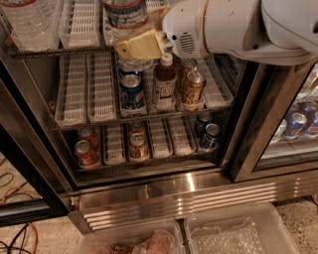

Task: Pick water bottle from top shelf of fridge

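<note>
Speckled floor [298, 221] with two clear plastic bins [258, 218] and loose cables [22, 237] lies well below the hand [141, 45], high at centre.

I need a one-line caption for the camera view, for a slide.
The gripper holds the water bottle by its base at the top shelf of the fridge.
</note>
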{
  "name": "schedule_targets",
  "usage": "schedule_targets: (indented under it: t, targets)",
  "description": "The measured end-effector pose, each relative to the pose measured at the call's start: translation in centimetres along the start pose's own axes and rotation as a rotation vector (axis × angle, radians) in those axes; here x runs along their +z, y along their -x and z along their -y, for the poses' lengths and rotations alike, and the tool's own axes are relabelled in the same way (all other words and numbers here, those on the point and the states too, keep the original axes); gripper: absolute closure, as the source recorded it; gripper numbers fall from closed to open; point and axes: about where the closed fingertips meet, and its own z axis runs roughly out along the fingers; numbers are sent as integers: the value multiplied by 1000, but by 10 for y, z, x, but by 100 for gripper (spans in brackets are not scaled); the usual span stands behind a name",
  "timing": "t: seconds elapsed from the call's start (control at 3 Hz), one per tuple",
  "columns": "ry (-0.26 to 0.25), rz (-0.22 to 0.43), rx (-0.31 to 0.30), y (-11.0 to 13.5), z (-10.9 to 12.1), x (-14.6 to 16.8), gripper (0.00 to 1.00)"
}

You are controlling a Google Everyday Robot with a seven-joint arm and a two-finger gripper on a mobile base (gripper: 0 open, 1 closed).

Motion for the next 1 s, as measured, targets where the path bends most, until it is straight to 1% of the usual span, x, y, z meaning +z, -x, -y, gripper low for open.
schedule_targets:
  t: [0.33,0.67,1.0]
  targets:
    - [2,-24,25,-17,5,-1,100]
    - [28,-31,55,-32,2,10,100]
    - [81,-16,73,-39,-10,29,100]
